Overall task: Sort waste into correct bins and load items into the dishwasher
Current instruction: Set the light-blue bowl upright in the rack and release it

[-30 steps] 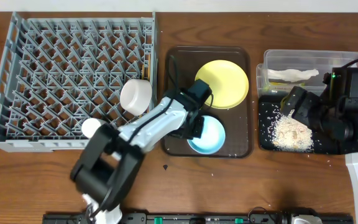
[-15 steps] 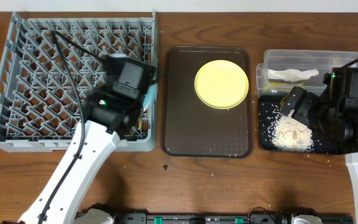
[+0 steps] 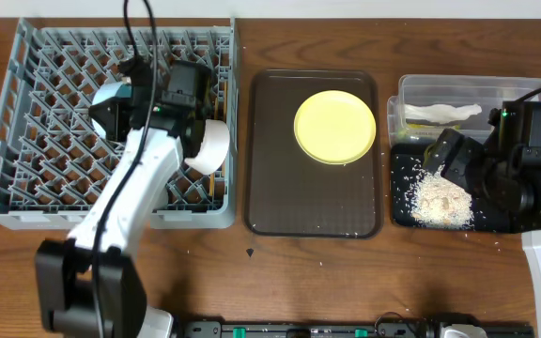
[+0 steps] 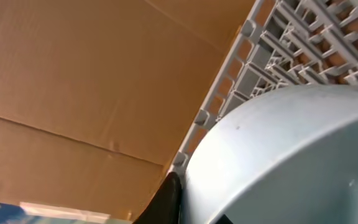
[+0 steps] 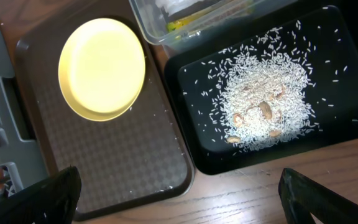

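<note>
- Overhead: the left gripper (image 3: 125,97) hangs over the dish rack (image 3: 26,178), clamped on the blue bowl (image 3: 108,106), which stands tilted on edge to the left of the white bowl (image 3: 211,145). The yellow plate (image 3: 335,126) lies on the brown tray (image 3: 280,207), nearer the right gripper (image 3: 446,155).
- Left wrist: one dark finger (image 4: 166,202) presses the bowl's rim, with the rack's pegs just beyond.
- Right wrist: the fingers (image 5: 48,196) are spread wide and hold nothing, above the black tray (image 5: 194,134) of rice (image 5: 263,109). The plate lies to their left.
</note>
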Motion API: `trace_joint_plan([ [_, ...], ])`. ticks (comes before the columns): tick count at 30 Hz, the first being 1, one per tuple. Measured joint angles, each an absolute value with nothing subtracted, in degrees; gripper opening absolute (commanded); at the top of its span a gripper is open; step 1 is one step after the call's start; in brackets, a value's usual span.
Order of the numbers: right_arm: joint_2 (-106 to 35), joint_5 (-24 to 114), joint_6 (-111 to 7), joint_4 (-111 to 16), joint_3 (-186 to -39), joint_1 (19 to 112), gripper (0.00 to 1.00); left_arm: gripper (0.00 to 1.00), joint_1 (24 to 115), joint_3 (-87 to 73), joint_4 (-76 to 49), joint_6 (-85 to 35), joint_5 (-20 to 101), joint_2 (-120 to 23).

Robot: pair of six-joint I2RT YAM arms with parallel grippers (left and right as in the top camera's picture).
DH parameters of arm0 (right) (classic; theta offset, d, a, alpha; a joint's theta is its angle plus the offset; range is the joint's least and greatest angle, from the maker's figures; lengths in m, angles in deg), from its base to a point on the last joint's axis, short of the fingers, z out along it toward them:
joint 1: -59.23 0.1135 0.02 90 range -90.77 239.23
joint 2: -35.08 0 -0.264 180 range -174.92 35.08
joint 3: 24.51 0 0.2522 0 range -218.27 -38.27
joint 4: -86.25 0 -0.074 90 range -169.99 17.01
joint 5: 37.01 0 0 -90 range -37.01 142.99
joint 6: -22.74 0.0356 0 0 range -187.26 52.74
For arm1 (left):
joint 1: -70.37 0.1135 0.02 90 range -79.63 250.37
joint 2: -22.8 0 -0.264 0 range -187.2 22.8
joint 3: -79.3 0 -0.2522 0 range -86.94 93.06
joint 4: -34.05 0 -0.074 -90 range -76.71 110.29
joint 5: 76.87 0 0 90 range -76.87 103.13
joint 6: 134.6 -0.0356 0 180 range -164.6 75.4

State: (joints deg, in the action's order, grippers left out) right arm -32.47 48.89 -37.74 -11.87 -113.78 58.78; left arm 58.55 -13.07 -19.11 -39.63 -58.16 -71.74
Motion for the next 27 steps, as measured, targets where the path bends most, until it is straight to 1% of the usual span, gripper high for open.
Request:
trace_joint_plan([
  [4, -32.47, 48.89, -37.74, -11.89, -113.78, 58.78, 0.99, 0.07, 60.04, -13.07, -15.02, -43.17, -60.21, -75.94],
  [10, -32.47, 48.89, -37.74, -11.89, -113.78, 58.78, 0.99, 0.07, 61.33, -13.07, -5.73, -48.74, -61.26, -79.94],
  [21, -32.47, 48.89, -37.74, -11.87, -113.78, 58.78, 0.99, 0.08, 61.35, -13.07, -4.09, -52.68, -61.96, -85.62],
  [27, -32.47, 48.89, -37.74, -11.87, -113.78, 58.78, 0.99, 0.08, 61.18, -13.07, -4.03, -53.51, -62.27, -85.88],
])
